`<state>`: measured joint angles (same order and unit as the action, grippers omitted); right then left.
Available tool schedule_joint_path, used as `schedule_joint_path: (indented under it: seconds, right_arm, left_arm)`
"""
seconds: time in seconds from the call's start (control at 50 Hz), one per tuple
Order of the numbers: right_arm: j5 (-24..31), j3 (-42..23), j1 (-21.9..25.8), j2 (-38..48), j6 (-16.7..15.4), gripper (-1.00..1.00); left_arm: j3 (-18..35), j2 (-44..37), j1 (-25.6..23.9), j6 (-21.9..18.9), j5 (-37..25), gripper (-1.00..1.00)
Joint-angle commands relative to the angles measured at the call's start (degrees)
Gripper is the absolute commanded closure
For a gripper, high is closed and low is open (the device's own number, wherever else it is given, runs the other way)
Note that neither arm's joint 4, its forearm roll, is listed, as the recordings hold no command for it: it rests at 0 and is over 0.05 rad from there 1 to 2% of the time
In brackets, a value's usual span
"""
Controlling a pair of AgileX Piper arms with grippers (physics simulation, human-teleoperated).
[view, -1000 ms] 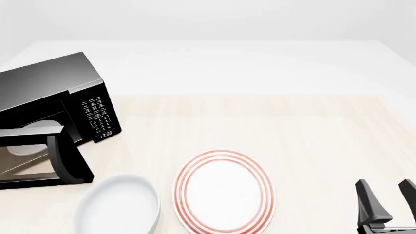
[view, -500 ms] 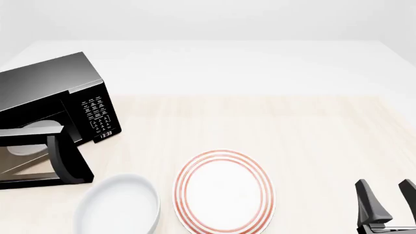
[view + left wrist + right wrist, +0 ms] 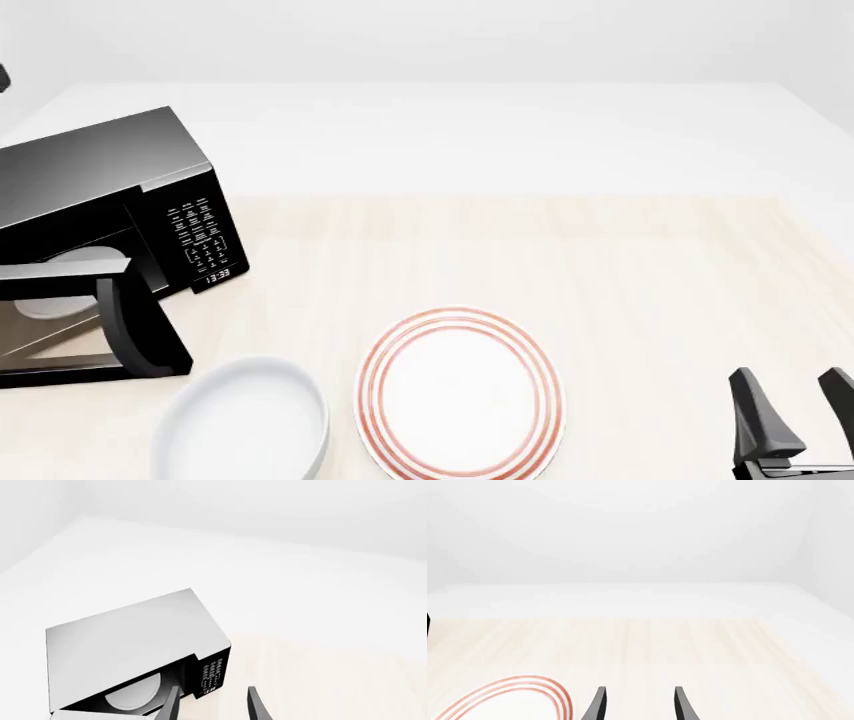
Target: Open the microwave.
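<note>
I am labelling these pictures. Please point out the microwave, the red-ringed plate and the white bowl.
microwave (image 3: 100,165), front view, on its glossy top panel.
red-ringed plate (image 3: 461,395), front view, on its white centre.
white bowl (image 3: 247,425), front view, on its inner surface.

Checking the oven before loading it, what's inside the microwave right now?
Inside the microwave only its white turntable shows, with nothing visible on it; the open door hides the cavity's lower front.

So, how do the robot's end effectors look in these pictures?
Each shows two slim, glossy black fingers tapering to blunt tips. The right end effector rises from a dark base block; the left end effector looks the same. No cables or markings are visible.
</note>
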<state>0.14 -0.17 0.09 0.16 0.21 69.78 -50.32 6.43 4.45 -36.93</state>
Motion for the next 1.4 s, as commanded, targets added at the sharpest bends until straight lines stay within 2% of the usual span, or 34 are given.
schedule_joint_path:
  seconds: [0.02,0.36,0.82,1.4]
  right_arm:
    - [0.0,0.0,0.0,0.0,0.01,-1.0]
    - [0.0,0.0,-0.01,0.0,0.02,-1.0]
    - [0.0,0.0,0.01,0.0,-0.01,-1.0]
    - [0.01,0.0,0.01,0.0,0.02,-1.0]
  left_arm:
    - [0.66,-1.94,0.02,0.77,-1.13,-1.0]
    - [2.01,-5.84,-0.68,1.24,-2.42,-1.0]
    - [-0.32,-7.61,-0.15,2.69,-2.34,-1.0]
    - [0.77,-11.63,-0.51,3.28,-2.49,-1.0]
